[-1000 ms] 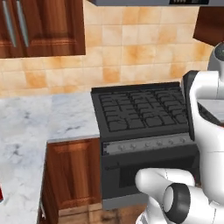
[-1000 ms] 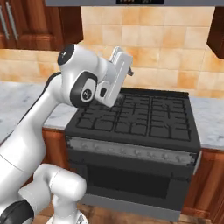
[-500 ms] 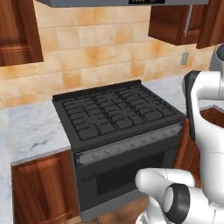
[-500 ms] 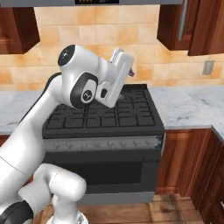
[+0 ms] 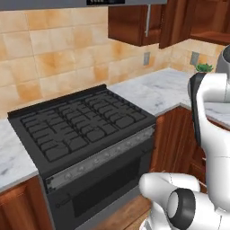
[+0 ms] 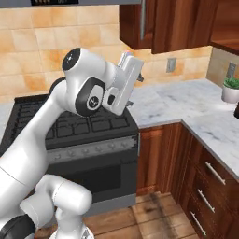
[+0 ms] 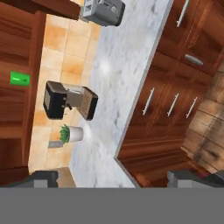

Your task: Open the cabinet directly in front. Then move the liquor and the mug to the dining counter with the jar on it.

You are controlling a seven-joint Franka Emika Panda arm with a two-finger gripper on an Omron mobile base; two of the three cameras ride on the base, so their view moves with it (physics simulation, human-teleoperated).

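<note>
A reddish-brown wall cabinet (image 5: 132,22) with a long grey bar handle hangs at the upper right, above the worktop corner. Right of it a wooden door panel (image 6: 163,23) stands angled outward beside a dark shelf bay (image 6: 224,23). In the hand view, a small bright green thing (image 7: 19,78) that may be the mug sits among wooden shelves at the left edge. My gripper (image 6: 132,65) is raised over the stove's right end, far from the cabinets. In the hand view my gripper (image 7: 113,177) is open, with nothing between its tips. The liquor, the dining counter and the jar are out of view.
A black gas stove (image 5: 81,126) fills the left. A marble worktop (image 5: 166,90) wraps the corner to its right over low drawers (image 6: 205,177). On it stand a potted plant (image 6: 231,88), a coffee machine (image 7: 65,100) and a toaster (image 7: 103,11).
The whole picture has shifted, so the base has turned right. The stove now lies at the left and the corner worktop and wall cabinets have come into view. The arm's pose is unchanged.
</note>
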